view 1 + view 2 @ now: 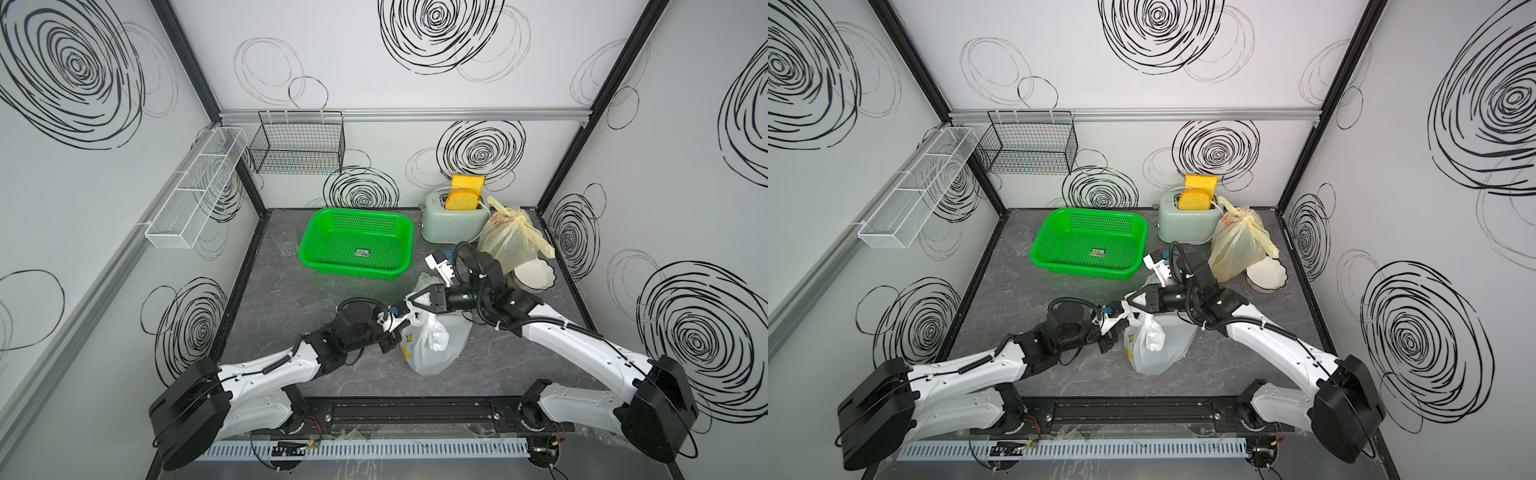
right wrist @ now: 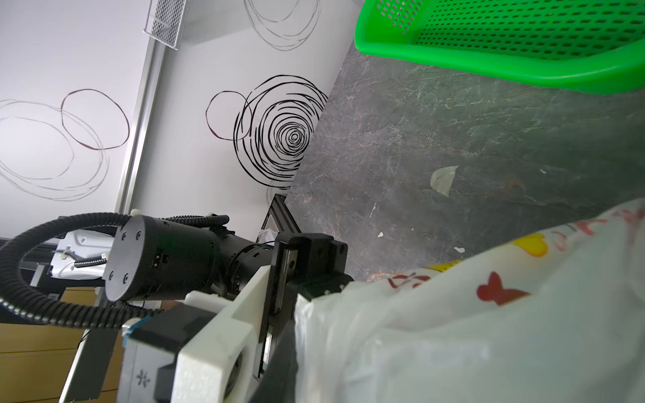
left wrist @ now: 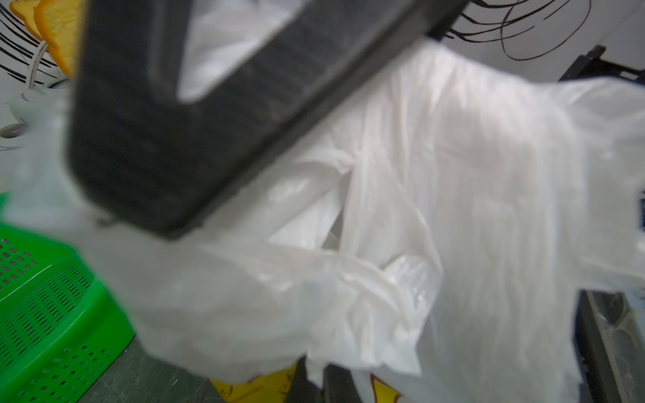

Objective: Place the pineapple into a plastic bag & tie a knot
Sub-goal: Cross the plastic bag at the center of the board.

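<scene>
A white plastic bag (image 1: 434, 340) with yellow and red print stands on the dark table in both top views, its handles gathered upward. My left gripper (image 1: 400, 329) comes from the left and is shut on a strip of the bag, seen between its fingers (image 3: 307, 382) in the left wrist view. My right gripper (image 1: 412, 301) reaches in from the right, above the left gripper, at the bag's upper handle. One of its black fingers (image 3: 167, 139) fills the left wrist view. The bag (image 2: 471, 331) hides the right jaws. The pineapple is hidden.
A green basket (image 1: 357, 245) lies behind the bag. A mint toaster (image 1: 453, 222) with bread, a tied yellow bag (image 1: 513, 239) and a white bowl (image 1: 536, 276) stand at the back right. A clear glass (image 1: 284, 241) is back left. Wire baskets (image 1: 299, 143) hang on the walls.
</scene>
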